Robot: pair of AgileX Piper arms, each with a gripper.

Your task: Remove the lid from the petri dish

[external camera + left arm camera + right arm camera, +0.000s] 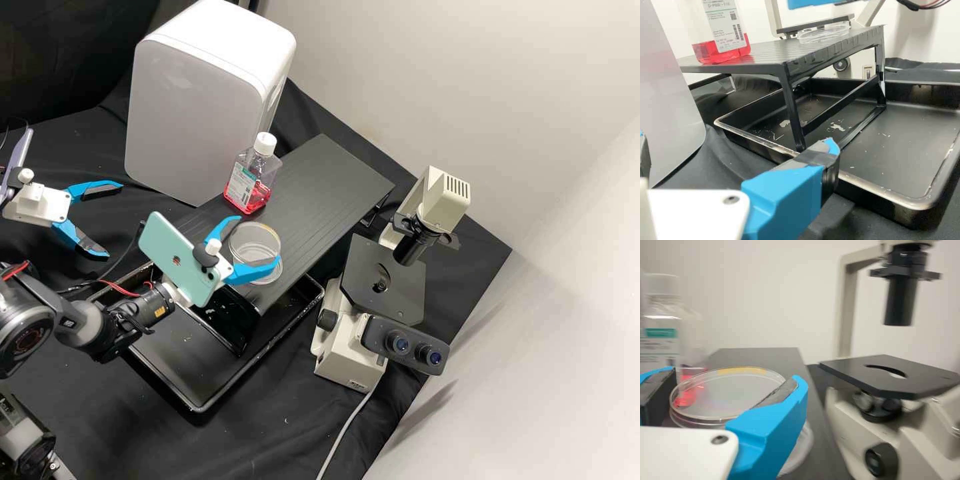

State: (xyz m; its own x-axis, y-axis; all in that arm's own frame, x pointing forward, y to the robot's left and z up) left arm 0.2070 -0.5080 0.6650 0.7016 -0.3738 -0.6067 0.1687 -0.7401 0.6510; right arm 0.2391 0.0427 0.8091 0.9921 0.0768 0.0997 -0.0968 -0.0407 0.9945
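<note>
Clear plastic lid pinched in the right gripper; I judged the lift had just begun.

Its blue fingers clasped the lid's rim over the black platform, near the red-filled flask. A second rim below looked like the dish base. The next move called for a straight, level rise, then a spot to set the lid down. My left gripper hung spread open, well apart. The near finger hid the seam, so I couldn't tell whether lid and base had fully parted.

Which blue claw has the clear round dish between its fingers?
The right gripper, holding the lid over the black platform; the left gripper hangs open beside the white box.
</note>
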